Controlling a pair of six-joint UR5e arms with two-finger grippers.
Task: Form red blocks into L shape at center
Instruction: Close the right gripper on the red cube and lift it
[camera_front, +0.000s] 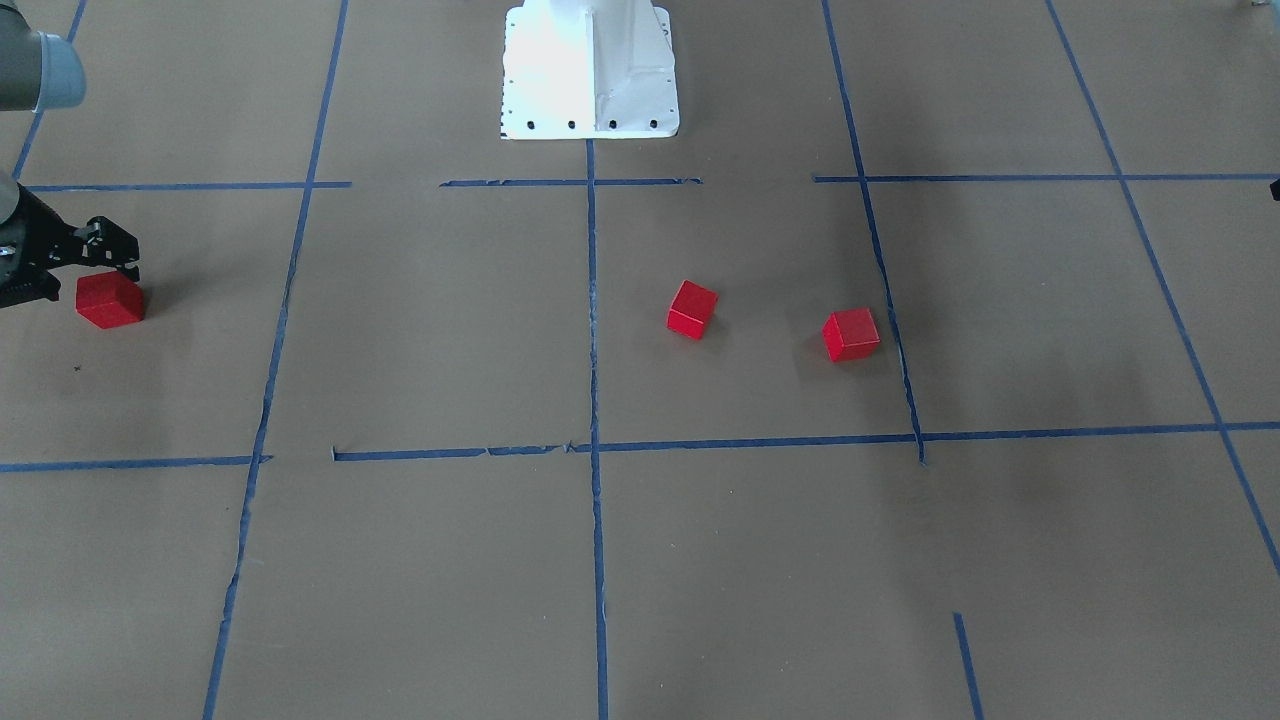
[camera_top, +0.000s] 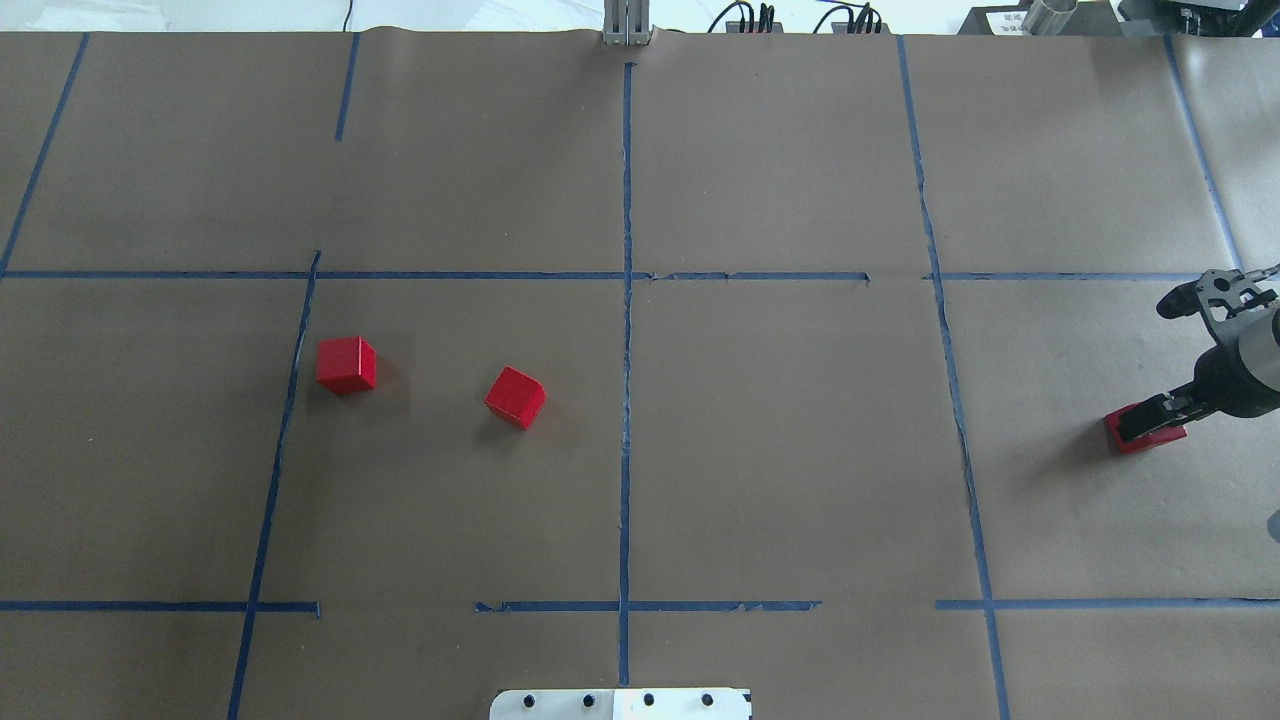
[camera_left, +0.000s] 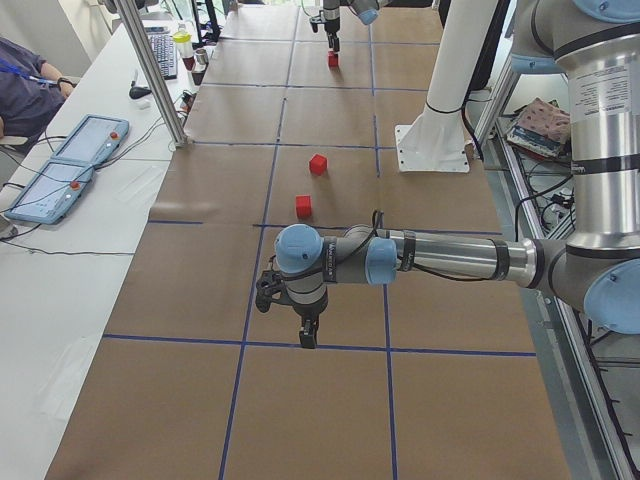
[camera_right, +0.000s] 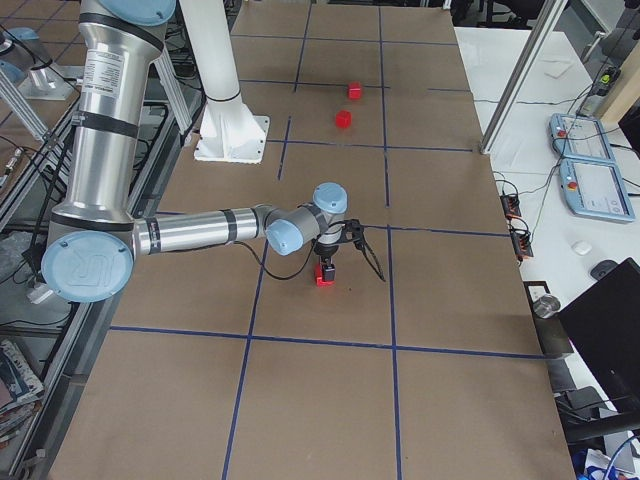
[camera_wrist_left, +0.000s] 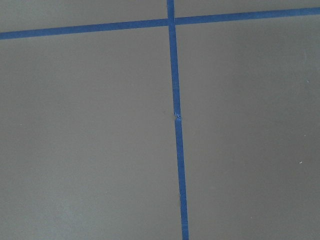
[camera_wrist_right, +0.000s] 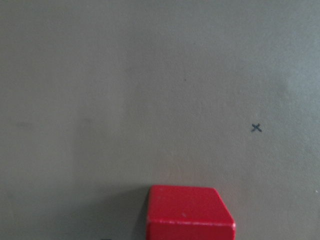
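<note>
In the overhead view one black finger (camera_top: 1150, 415) of the right gripper (camera_top: 1148, 366) covers part of a small bright-red cube (camera_top: 1160, 440); the right wrist view cuts this cube at the bottom edge. The left gripper (camera_left: 308, 338) shows only from the side, so its jaws cannot be judged.

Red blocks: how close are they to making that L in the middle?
Done: nothing; no blocks touch. In hand: the right gripper, looking open, is at the far red block on the robot's right. To do: bring it in, then join it with the outer red block and the nearer red block, both lying apart, off-center.
</note>
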